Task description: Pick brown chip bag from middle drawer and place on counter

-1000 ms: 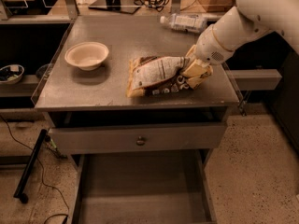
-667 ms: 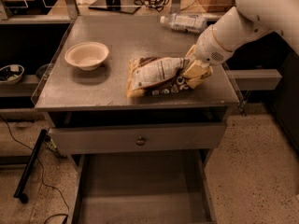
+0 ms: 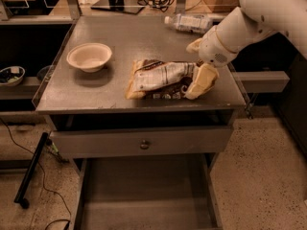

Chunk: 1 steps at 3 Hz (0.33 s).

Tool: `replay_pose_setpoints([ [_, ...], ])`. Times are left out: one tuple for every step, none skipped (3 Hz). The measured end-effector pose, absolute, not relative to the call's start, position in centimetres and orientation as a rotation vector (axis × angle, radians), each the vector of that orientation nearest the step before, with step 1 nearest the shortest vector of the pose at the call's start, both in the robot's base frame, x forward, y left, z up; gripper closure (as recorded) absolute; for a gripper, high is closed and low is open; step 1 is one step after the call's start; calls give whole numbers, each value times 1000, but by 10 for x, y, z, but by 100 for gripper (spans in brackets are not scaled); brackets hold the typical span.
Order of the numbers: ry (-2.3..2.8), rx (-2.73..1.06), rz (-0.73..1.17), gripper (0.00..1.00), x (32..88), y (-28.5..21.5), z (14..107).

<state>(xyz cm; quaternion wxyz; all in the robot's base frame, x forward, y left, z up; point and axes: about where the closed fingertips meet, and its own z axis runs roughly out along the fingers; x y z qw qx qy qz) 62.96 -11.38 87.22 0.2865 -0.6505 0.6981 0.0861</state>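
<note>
Nearest, the middle drawer (image 3: 144, 200) stands pulled out below the counter (image 3: 129, 37). On that counter the brown chip bag (image 3: 158, 78) lies flat, the gripper (image 3: 193, 70) at its right end; it is open, the bag released. Farther back sit a bowl (image 3: 89, 56) and a plastic bottle (image 3: 189, 22)

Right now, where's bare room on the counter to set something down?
Free on the counter: front-left corner before the bowl; back centre between bowl and clear bottle. Crowded front right: pincer at the right end of the brown chip bag.

Arm (image 3: 240, 28) slanting down from upper right, gripper (image 3: 197, 65) centre-right
</note>
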Motion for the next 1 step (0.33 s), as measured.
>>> replay_pose_setpoints([
  [1866,-1738,230,0,630,-114,872],
])
